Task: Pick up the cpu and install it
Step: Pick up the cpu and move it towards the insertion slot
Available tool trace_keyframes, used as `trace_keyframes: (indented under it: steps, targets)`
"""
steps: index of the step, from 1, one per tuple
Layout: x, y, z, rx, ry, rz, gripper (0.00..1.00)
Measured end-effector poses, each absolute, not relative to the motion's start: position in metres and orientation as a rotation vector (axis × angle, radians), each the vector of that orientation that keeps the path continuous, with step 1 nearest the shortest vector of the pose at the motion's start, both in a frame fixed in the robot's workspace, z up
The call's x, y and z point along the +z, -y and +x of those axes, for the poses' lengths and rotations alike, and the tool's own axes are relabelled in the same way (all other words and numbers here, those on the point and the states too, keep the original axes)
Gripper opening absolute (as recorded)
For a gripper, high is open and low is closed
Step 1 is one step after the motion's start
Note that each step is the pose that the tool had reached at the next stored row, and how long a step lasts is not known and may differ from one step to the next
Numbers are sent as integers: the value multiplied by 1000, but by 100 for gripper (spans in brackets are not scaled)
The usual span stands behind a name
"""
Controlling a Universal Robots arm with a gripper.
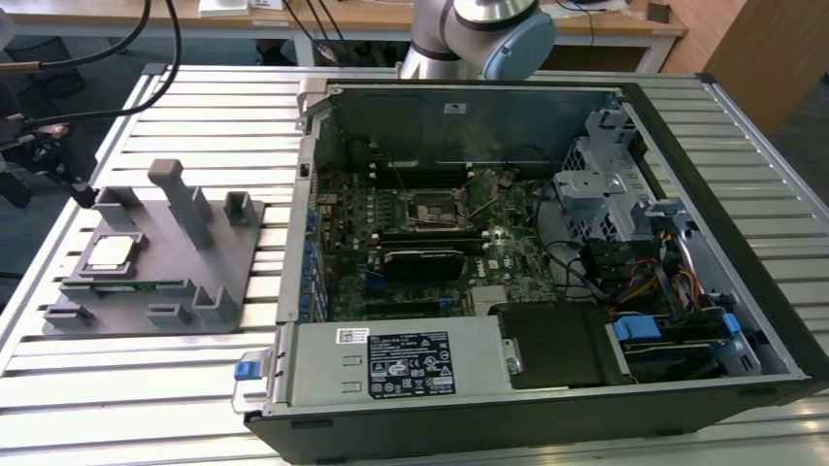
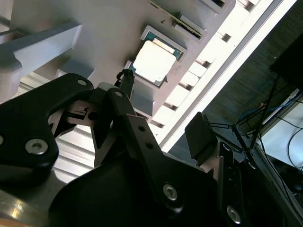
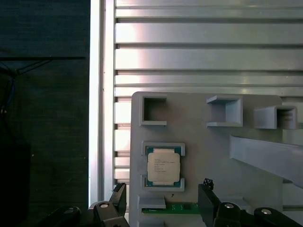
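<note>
**Landmark: grey fixture point(image 1: 223, 243) point(image 3: 199, 127) point(image 2: 109, 28)**

1. The fixture lies flat on the slatted metal bench point(image 1: 169, 388) point(image 3: 208, 42). Upright posts and open-sided pockets rise from its top face.

2. The cpu point(image 1: 111, 252) point(image 3: 163, 165) point(image 2: 154, 61) lies flat in a shallow framed pocket of the fixture, silver top upward. The pocket is close to the fixture edge that faces away from the computer case point(image 1: 518, 417). The cpu is seated and not lifted.

3. A green board strip point(image 3: 175, 206) point(image 1: 130, 286) lies in a fixture slot just beside the cpu pocket.

4. The gripper point(image 3: 164, 185) point(image 2: 163, 106) is positioned at the fixture, near the cpu pocket. The fingers point(image 3: 208, 201) point(image 2: 201, 135) are released, spread wide and grasping nothing. In the first wrist view one finger is over the fixture face beside the cpu pocket. The other is just off the fixture edge, over the bench. The cpu lies ahead of the gap between them and neither finger touches it. The fingers stand well above the fixture face.

5. The case stands open on the bench just beside the fixture, on the exterior view's right. The motherboard socket point(image 1: 432, 206) inside it is well apart from the fixture and holds no chip.
</note>
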State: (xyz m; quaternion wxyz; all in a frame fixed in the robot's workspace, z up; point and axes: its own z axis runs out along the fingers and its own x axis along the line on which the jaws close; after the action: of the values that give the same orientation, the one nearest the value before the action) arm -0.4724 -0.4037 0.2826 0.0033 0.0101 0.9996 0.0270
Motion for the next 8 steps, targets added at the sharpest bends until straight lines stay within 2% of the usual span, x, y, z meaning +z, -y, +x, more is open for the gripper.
trace_keyframes:
  steps: [8]
  targets:
    - [280, 404, -472, 84, -3135, 32, 71]
